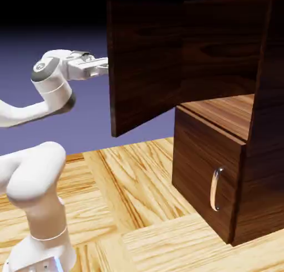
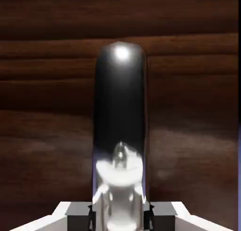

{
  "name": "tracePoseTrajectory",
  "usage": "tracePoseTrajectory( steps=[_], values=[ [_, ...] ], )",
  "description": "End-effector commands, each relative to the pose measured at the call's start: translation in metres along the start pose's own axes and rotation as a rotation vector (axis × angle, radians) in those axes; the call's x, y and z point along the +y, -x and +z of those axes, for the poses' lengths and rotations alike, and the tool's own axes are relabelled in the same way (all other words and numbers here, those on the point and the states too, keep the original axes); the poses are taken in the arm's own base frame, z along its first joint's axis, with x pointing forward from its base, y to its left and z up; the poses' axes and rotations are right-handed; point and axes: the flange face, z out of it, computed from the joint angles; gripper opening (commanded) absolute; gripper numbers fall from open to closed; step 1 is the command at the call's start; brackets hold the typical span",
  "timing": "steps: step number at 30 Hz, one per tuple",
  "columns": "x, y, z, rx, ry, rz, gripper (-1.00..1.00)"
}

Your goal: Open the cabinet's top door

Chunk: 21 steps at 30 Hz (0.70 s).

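The dark wood-grain cabinet stands at the exterior view's right. Its top door is swung wide open, its panel sticking out toward the arm, and the inner shelf is exposed. My gripper meets the door's outer edge, its fingers hidden behind the panel. In the hand view the door's shiny curved handle runs up from between my grey fingertips, large and close, with dark wood behind it. There the gripper is shut on the handle.
The shorter lower door is closed, with its small silver handle facing out. The light wooden table spreads below the open door. My arm's white base and elbow fill the lower left.
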Motion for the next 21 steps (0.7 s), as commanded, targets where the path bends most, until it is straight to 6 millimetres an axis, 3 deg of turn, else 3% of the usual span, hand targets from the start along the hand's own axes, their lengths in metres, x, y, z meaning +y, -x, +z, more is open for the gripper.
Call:
tracePoseTrajectory(
  steps=[1,12,21],
  values=[
    [-0.002,0.003,-0.008,0.018,0.019,0.000,-1.00],
    [-0.042,0.042,-0.095,0.216,0.217,0.000,-1.00],
    [-0.076,0.077,-0.142,0.345,0.346,0.000,-1.00]
  ],
)
